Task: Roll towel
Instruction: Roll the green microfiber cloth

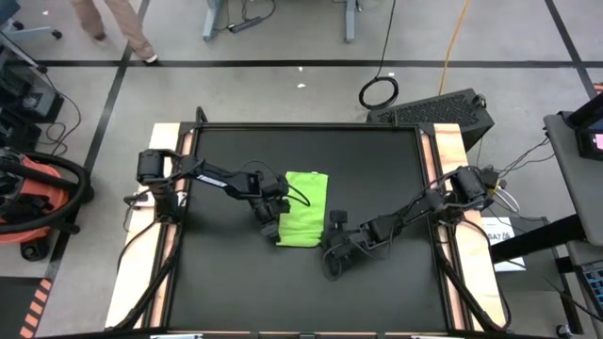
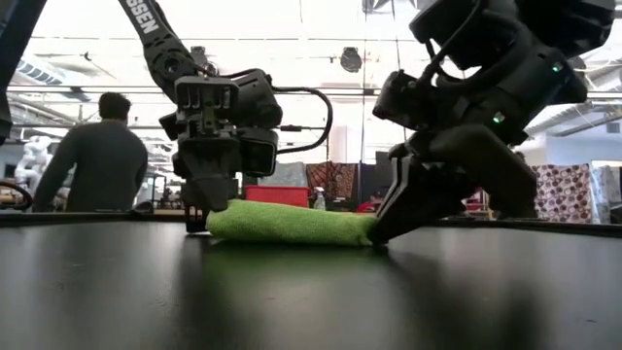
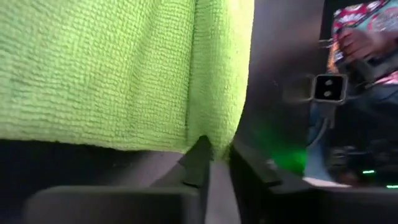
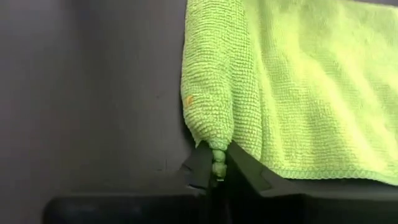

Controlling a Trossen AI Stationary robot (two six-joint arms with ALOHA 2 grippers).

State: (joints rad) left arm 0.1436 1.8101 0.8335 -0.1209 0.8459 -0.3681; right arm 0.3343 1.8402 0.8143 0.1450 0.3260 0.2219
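The lime-green towel [image 1: 303, 207] lies flat on the black table, with a thick rolled band along its near edge [image 2: 292, 224]. My left gripper [image 1: 273, 229] stands at the band's left end and my right gripper [image 1: 326, 240] at its right end. Both slant down toward the table, and each is shut on the cloth. In the low view the left gripper [image 2: 199, 219] and the right gripper [image 2: 384, 233] flank the band, which rests on the tabletop. My left gripper has the left end of the rolled band [image 3: 214, 142] between its two fingertips, which stand a narrow gap apart. The fingers slant down from the table's left. The towel rests on the table. My right gripper pinches a small nub of cloth at the right end of the rolled band [image 4: 217, 163] between its two fingertips. The fingers slant down from the table's right and near side. The band lies slack on the table.
The black tabletop [image 1: 217, 273] has wooden strips along its left [image 1: 151, 245] and right [image 1: 452, 245] edges. A person [image 2: 97, 165] stands in the room beyond the far edge. Cables and equipment lie on the floor around the table.
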